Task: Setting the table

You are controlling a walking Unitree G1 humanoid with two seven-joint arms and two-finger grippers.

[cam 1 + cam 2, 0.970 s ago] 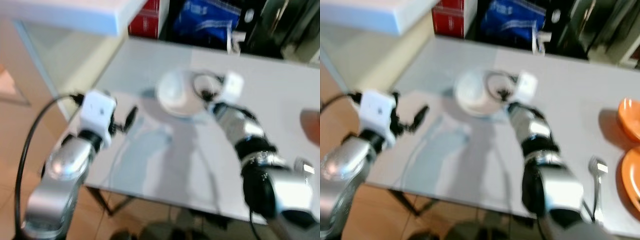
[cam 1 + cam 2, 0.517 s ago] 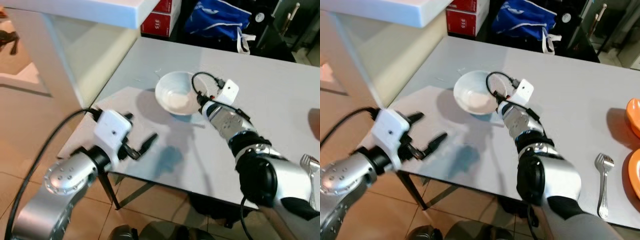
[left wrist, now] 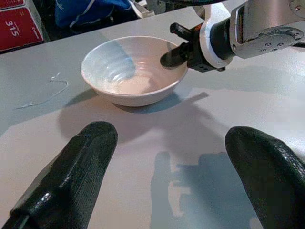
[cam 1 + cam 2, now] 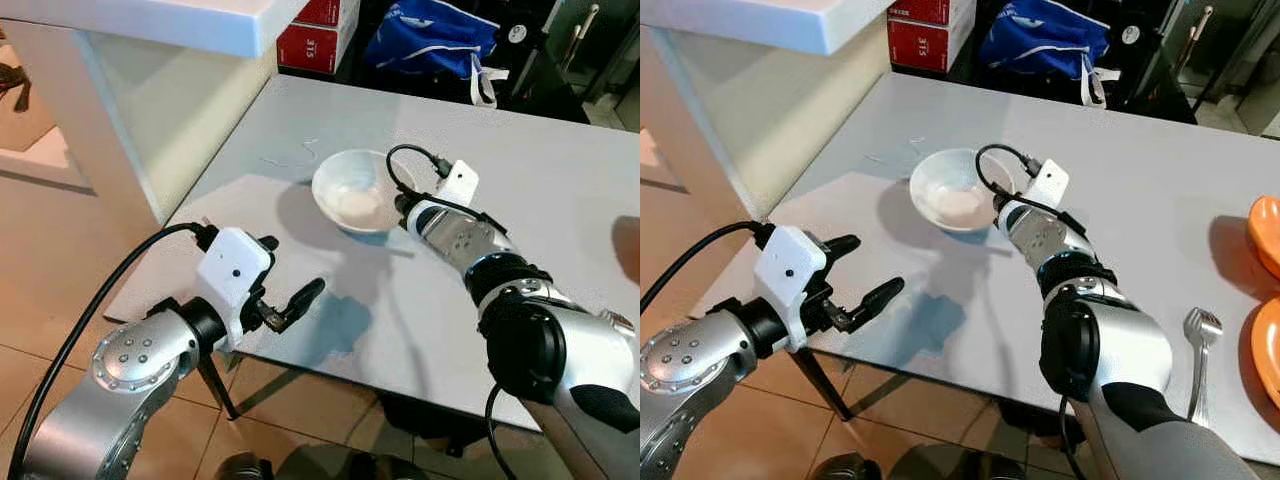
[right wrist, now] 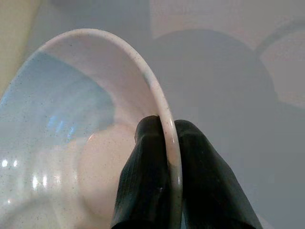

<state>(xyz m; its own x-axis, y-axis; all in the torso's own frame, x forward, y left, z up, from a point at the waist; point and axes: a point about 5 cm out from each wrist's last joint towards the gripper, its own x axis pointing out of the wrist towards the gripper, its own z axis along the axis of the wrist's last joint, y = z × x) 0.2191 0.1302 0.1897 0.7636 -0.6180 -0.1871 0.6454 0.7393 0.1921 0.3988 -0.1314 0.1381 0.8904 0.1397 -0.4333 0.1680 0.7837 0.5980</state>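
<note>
A white bowl point(image 4: 352, 190) rests on the grey table point(image 4: 560, 200), toward its left end. My right gripper point(image 5: 164, 157) is shut on the bowl's rim, one finger point(image 5: 143, 181) inside and the other outside; the head views place it point(image 4: 997, 208) at the bowl's right side. My left gripper point(image 4: 288, 290) is open and hovers over the table's near-left edge, a short way in front of the bowl point(image 3: 134, 69), with nothing between its fingers point(image 3: 81, 167). A silver fork point(image 4: 1197, 355) lies near the table's front right, beside two orange dishes point(image 4: 1265, 300).
A white counter point(image 4: 150, 25) juts over the table's far-left corner, with a pale wall panel under it. Red boxes point(image 4: 315, 35) and a blue bag point(image 4: 440, 40) sit on the floor behind the table. A thin thread point(image 4: 290, 158) lies left of the bowl. Tiled floor spreads left.
The camera has steadied and the blur is gone. My left gripper has come in over the table's near-left edge. My right gripper stays clamped on the bowl's rim.
</note>
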